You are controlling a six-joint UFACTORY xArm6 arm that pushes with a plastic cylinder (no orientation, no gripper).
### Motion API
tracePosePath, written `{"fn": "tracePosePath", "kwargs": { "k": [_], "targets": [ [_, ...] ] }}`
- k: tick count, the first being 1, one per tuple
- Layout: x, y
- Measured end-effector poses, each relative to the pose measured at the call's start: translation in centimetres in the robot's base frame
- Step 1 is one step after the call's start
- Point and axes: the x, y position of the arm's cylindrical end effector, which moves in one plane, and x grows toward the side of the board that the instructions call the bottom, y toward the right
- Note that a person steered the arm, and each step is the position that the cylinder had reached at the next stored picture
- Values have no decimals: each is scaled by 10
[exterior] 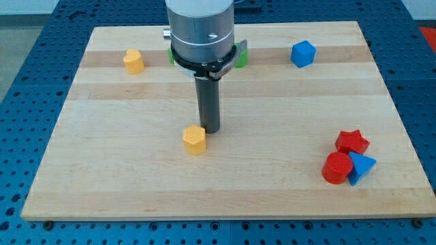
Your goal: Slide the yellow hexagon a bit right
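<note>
We see a pale wooden board (225, 197) lying on a blue perforated bench (27, 41). Our arm ends in a grey cylindrical housing (202, 30) from which the straight dark rod (208, 102) drops to the board. There are no jaws to spread or press together. My tip (209, 131) rests near the middle of the board, just beside the upper right corner of the yellow hexagon block (194, 139); we cannot tell whether the two touch.

A second, yellow-orange block (134, 61) of rounded, unclear shape stands near the view's top left, well apart from the hexagon. Green block pieces (240, 56) peek out on either side of the housing, their shape hidden. A blue cube-like block (303, 53) sits at the view's top right.

At the view's lower right three blocks cluster together: a red star block (352, 141), a red cylinder-like block (336, 167) just below it, and a blue triangular block (361, 167) touching the red cylinder's right side.

We can read no brand, label or writing anywhere.
</note>
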Motion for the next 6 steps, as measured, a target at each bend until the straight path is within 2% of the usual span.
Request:
{"fn": "tracePosePath", "kwargs": {
  "k": [1,2,3,4,6],
  "targets": [
    [-14,-55],
    [-10,-106],
    [29,-118],
    [38,-91],
    [11,30]
  ]
}}
